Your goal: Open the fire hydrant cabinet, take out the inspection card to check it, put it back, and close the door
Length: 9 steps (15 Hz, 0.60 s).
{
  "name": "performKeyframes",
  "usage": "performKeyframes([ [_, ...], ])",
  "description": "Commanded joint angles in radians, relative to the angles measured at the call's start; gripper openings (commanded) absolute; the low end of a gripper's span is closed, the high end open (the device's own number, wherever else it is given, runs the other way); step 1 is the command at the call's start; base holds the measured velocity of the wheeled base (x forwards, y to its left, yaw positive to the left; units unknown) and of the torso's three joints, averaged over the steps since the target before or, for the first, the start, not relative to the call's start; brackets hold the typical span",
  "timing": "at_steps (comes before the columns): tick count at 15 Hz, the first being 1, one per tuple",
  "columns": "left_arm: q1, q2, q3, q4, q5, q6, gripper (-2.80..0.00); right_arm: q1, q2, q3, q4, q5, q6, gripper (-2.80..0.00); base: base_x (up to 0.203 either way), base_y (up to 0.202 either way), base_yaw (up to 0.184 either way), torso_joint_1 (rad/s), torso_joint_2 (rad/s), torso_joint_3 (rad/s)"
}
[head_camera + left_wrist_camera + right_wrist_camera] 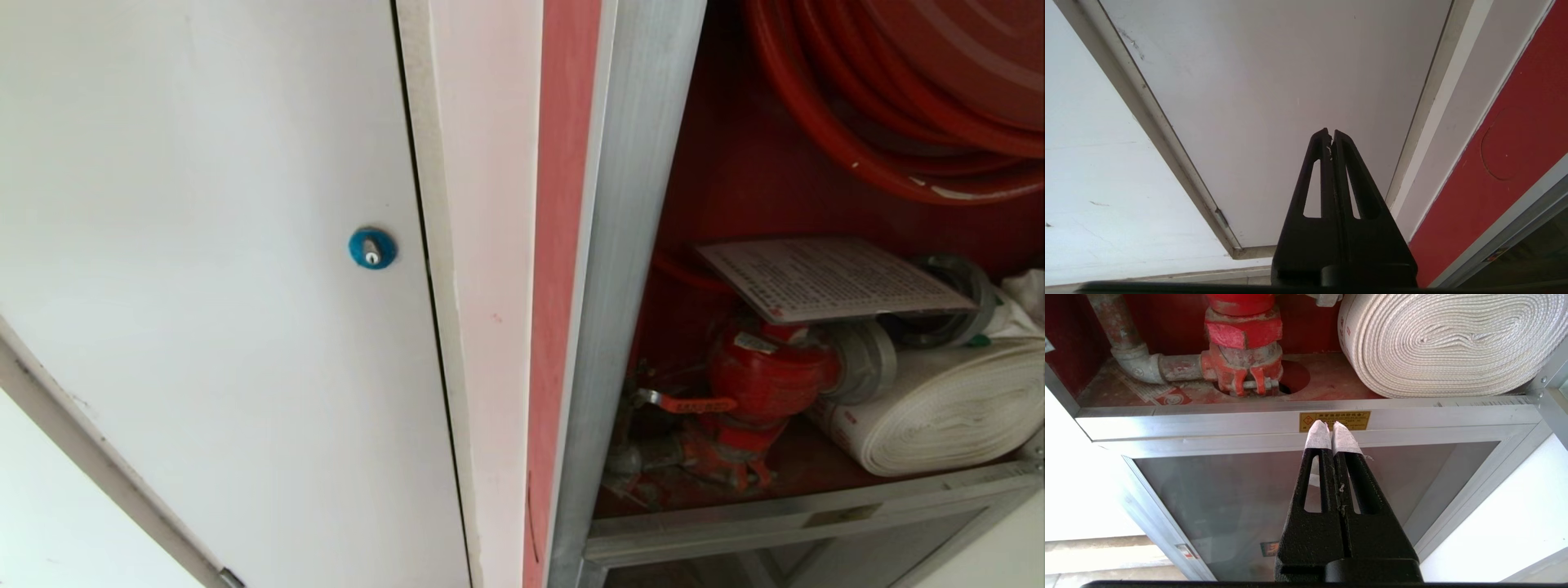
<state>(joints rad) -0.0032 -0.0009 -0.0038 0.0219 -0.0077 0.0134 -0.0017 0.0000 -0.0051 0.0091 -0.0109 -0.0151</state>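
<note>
The right gripper (1329, 426) is clenched with nothing between its white-taped tips, and hangs before the lower dark glass panel (1257, 494). Just beyond its tips runs the aluminium frame rail (1208, 422) of the open red-lined fire hydrant cabinet (637, 245). Further in stand the red valve (1243, 330) and the white rolled hose (1449, 343). The pale grey-white inspection card (833, 278) lies on the valve. The left gripper (1331, 136), also clenched and empty, faces the plain white panel door (1274, 81).
</note>
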Motion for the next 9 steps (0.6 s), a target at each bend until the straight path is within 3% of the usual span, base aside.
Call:
performKeyframes([
  [1, 0.000, -0.001, -0.001, 0.000, 0.000, 0.000, -2.80, 0.000, 0.002, 0.001, 0.000, 0.000, 0.003, -2.80, 0.000, 0.000, 0.000, 0.000, 0.00, 0.000],
  [9, 0.000, -0.001, -0.001, 0.000, 0.000, 0.000, -2.80, 0.000, 0.002, -0.001, 0.000, -0.003, 0.047, -2.80, 0.000, 0.000, 0.000, 0.000, 0.00, 0.000],
])
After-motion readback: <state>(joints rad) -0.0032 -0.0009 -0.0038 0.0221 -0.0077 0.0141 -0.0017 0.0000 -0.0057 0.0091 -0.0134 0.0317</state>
